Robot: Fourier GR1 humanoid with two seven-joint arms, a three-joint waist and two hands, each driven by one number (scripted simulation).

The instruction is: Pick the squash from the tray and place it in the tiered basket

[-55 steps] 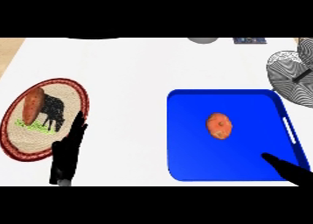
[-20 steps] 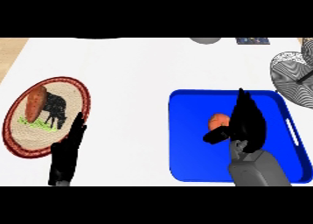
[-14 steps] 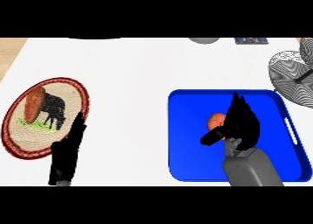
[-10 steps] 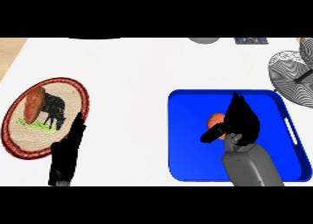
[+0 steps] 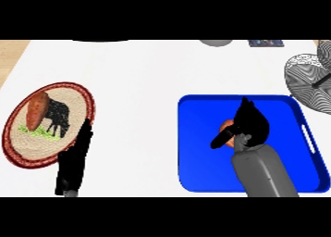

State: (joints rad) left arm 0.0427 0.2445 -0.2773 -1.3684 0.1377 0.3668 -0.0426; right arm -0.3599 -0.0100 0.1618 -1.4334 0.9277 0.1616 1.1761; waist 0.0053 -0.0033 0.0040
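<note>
One squash [image 5: 228, 127], orange and mostly hidden, lies near the middle of the single blue tray [image 5: 202, 171]. The right hand [image 5: 248, 124] covers it, fingers pointing up the tray and thumb curled round the squash's left side. One tiered basket [image 5: 317, 79], striped black and white, stands just past the tray's far right corner. One round plate [image 5: 72, 95] sits well apart at the left, bearing one sweet potato [image 5: 36, 111]. The left hand [image 5: 75, 159] rests open beside the plate's right rim, fingers straight.
</note>
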